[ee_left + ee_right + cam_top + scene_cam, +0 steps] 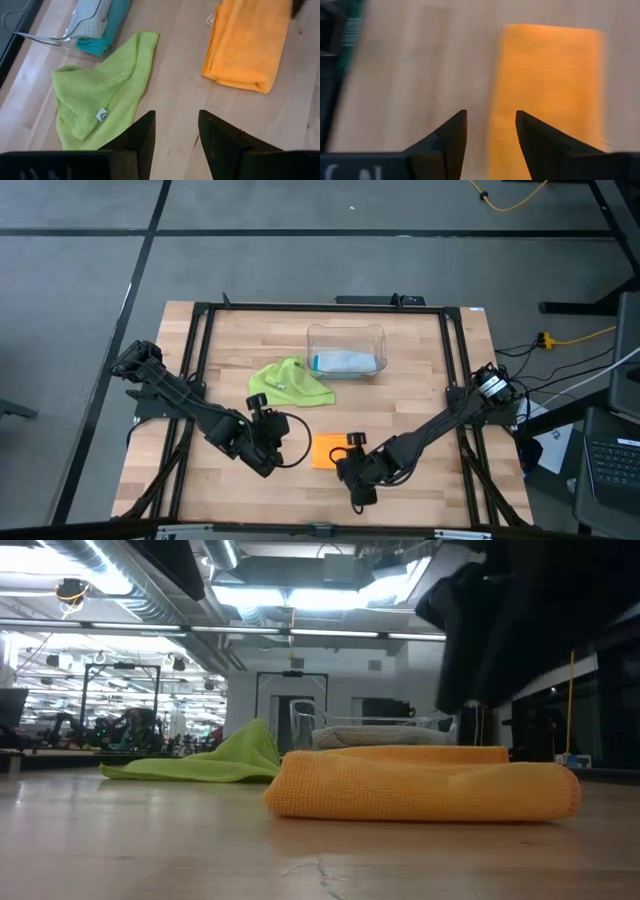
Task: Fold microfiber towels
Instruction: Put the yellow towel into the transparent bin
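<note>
Orange towel (pixel 327 450) lies folded at the table's (pixel 420 395) near centre, between both grippers. Left gripper (pixel 175 131) and right gripper (pixel 490 131) stand released, empty. Green towel (pixel 290 383) lies crumpled beside the bin (pixel 345 350).

Grey floor (pixel 300 270) crossed by dark lines; yellow cable (pixel 515 198) at far edge. Wooden desk (pixel 400 410) in black frame. Ceiling strip lights (pixel 290 598), exposed ducts (pixel 130 595), glazed doorway (pixel 290 700) beyond.

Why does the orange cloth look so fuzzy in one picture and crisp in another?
Right wrist view: the orange towel is smeared, its weave and edges soft. Left wrist view: it is sharp, as is the green towel. Low view: ceiling lights glare brightly, and a dark arm is a silhouette.
</note>
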Robot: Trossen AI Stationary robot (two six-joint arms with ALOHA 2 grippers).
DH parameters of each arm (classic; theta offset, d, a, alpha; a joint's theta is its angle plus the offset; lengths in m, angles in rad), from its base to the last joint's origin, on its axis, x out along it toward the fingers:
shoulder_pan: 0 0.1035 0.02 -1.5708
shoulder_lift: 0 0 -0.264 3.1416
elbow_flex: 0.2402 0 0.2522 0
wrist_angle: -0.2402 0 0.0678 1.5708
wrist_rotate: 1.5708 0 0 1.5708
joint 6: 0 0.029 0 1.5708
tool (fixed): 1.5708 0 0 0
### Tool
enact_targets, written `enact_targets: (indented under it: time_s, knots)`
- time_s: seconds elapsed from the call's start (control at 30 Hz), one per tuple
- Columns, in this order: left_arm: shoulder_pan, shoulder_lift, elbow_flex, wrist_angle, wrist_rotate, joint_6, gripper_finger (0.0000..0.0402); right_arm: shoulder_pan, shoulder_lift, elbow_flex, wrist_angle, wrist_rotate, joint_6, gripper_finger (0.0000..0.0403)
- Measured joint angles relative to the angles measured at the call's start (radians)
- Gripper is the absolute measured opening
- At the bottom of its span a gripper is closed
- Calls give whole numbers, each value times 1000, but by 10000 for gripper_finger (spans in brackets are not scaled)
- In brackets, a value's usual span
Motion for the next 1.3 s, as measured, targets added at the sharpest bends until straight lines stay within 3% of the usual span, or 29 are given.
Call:
enact_targets:
  time_s: [0.07, 0.3, 0.5, 0.8, 1.3]
  knots:
    - [0, 0, 0, 0, 0, 0, 141, 0, 0, -11, 52, -54, -44, 172]
    - [0, 1, 0, 0, -19, 0, 141, 0, 0, -4, 94, -42, -147, 172]
    - [0, 1, 0, 0, -19, 0, 141, -5, 0, -4, 102, 2, -20, 186]
    - [0, 1, 0, 1, -20, -1, 141, -7, 0, -4, 116, 7, -21, 249]
    - [0, 1, 0, 46, -31, 97, 141, -8, 7, -4, 121, 13, 58, 253]
